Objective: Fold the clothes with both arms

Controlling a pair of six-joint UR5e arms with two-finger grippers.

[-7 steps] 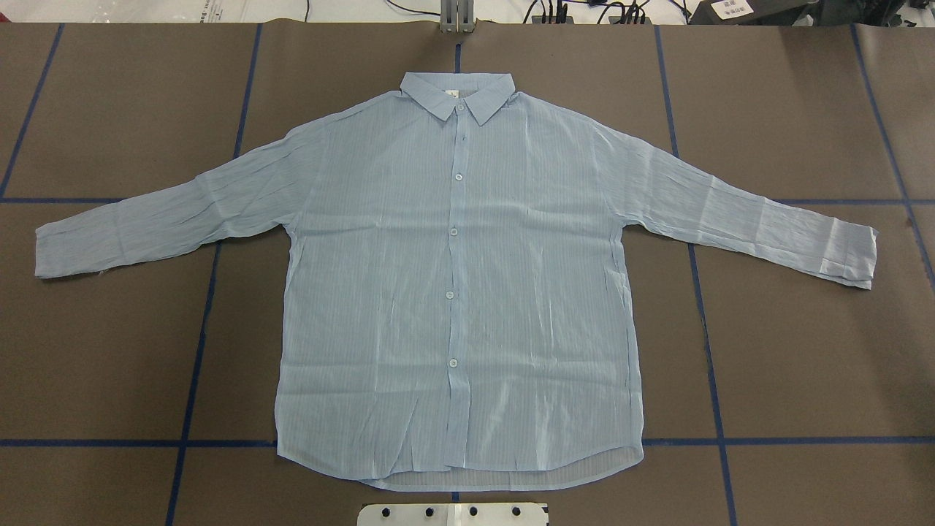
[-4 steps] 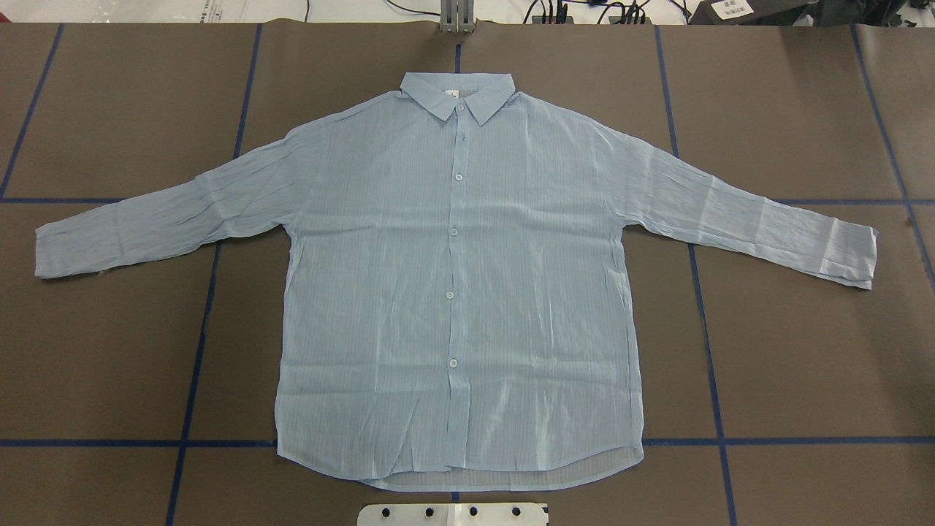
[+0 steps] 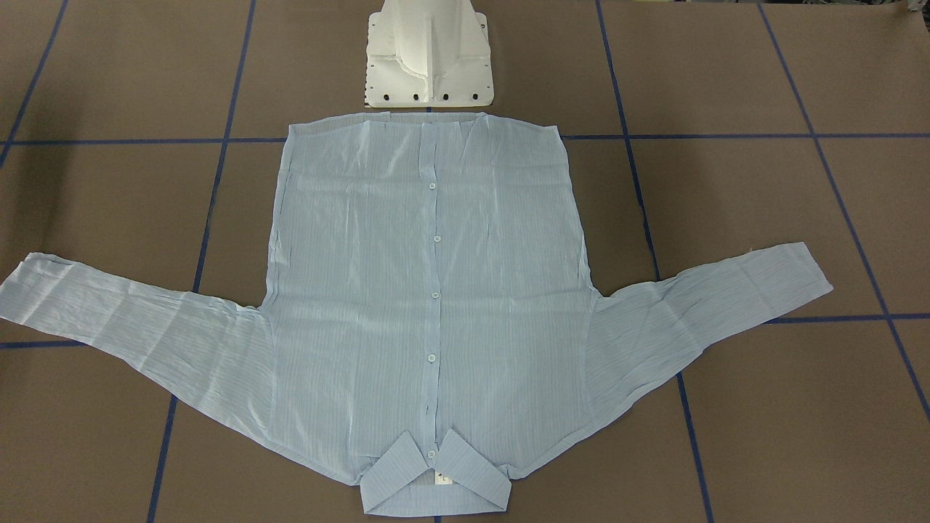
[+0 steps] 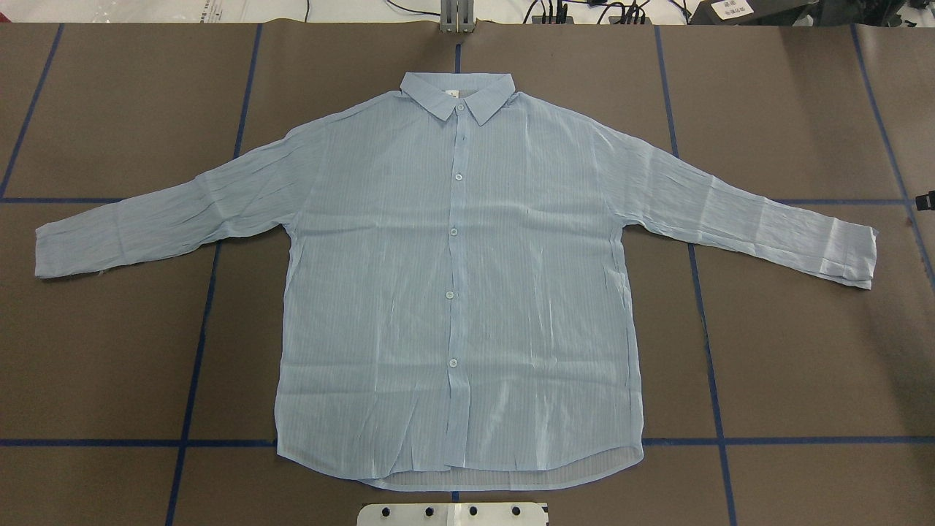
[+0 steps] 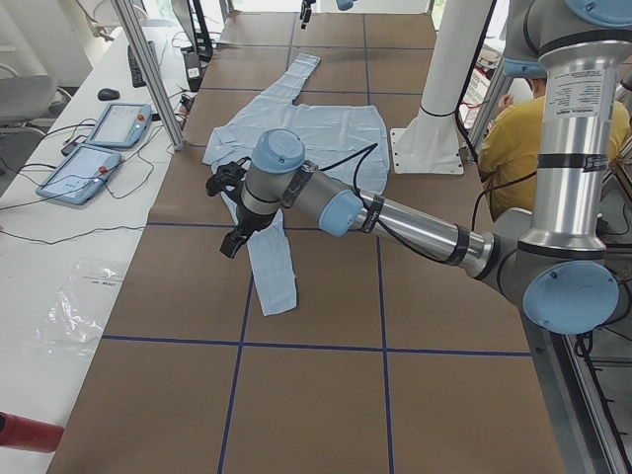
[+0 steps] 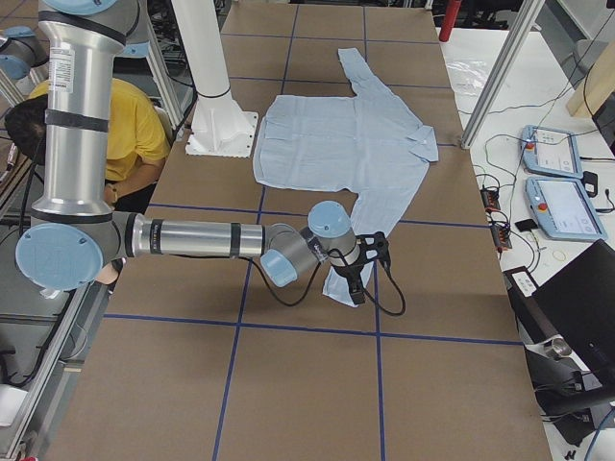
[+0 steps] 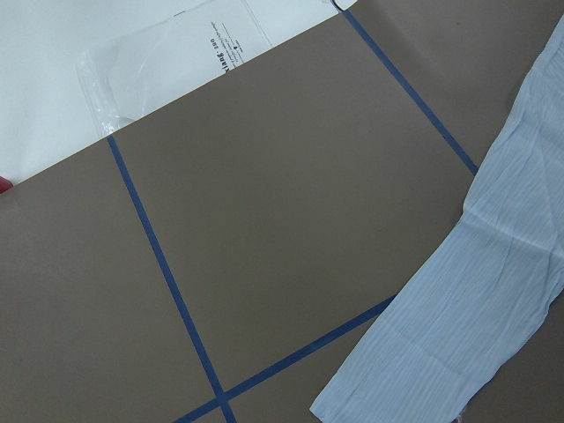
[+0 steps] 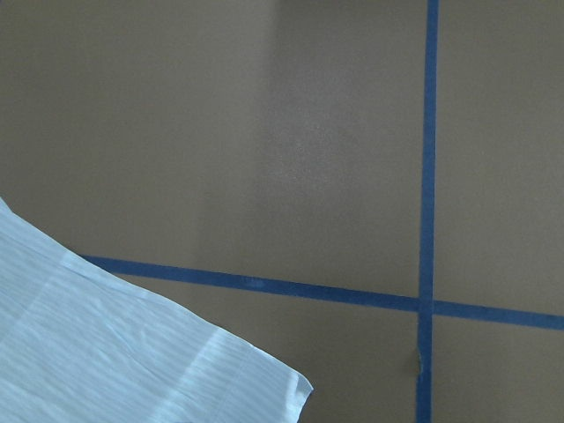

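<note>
The striped shirt [image 4: 453, 292] lies flat for folding — left gripper [image 5: 230, 240] and right gripper [image 6: 365, 274] each over a sleeve [image 4: 131, 223] — jaw gap I cannot tell

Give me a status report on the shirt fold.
Left gripper, right gripper: near shirt, open or shut unclear. Shirt flat, unfolded, buttoned. Nothing on it.

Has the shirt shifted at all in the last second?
No. The shirt lies exactly where it was; its hem crosses the same blue tape line at the same spots.
</note>
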